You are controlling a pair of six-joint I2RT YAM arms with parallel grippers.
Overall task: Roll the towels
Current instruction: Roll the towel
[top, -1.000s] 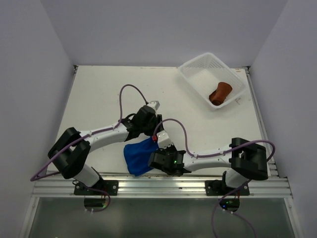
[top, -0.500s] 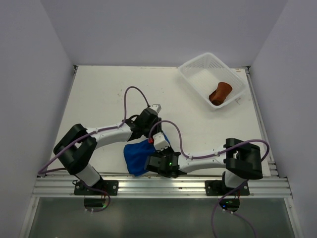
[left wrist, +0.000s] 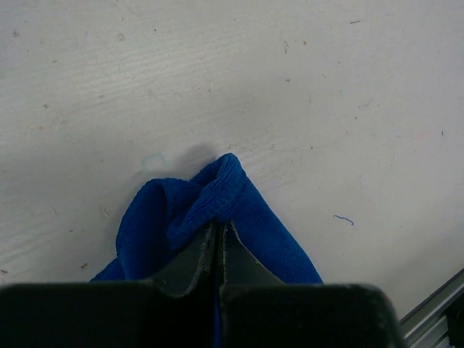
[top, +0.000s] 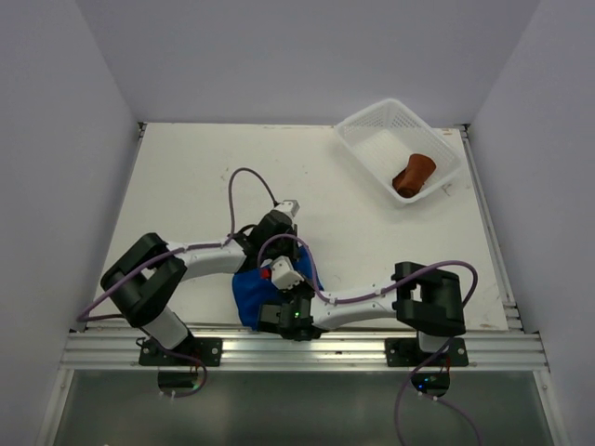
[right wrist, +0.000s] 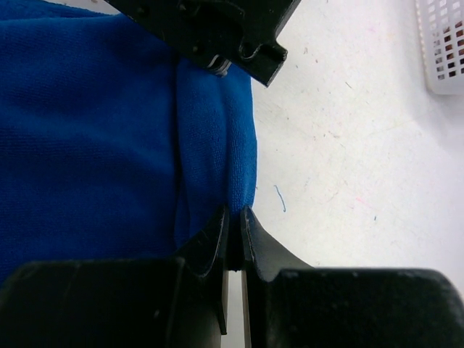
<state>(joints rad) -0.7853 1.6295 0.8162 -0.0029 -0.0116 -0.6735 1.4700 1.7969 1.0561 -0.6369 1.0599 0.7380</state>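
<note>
Your left gripper (left wrist: pixel 219 230) is pinched tight on a raised fold of the bright blue cloth towel (left wrist: pixel 217 190). Its jaws are together and the ridge of fabric stands up just beyond the tips. Your right gripper (right wrist: pixel 233 216) is likewise closed on that towel, nipping its edge where the cloth meets bare tabletop. The towel lies bunched between the two wrists, near the front edge of the white table (top: pixel 186 177), whose surface shows scuffs, specks and a short blue thread (right wrist: pixel 278 199). An aluminium rail (top: pixel 297 348) runs along that front edge, and pale grey walls (top: pixel 297 56) enclose the other three sides. At the far right corner sits a white plastic mesh basket (top: pixel 372 139). Inside it lies a rolled rust-brown cloth towel (top: pixel 414 174).
</note>
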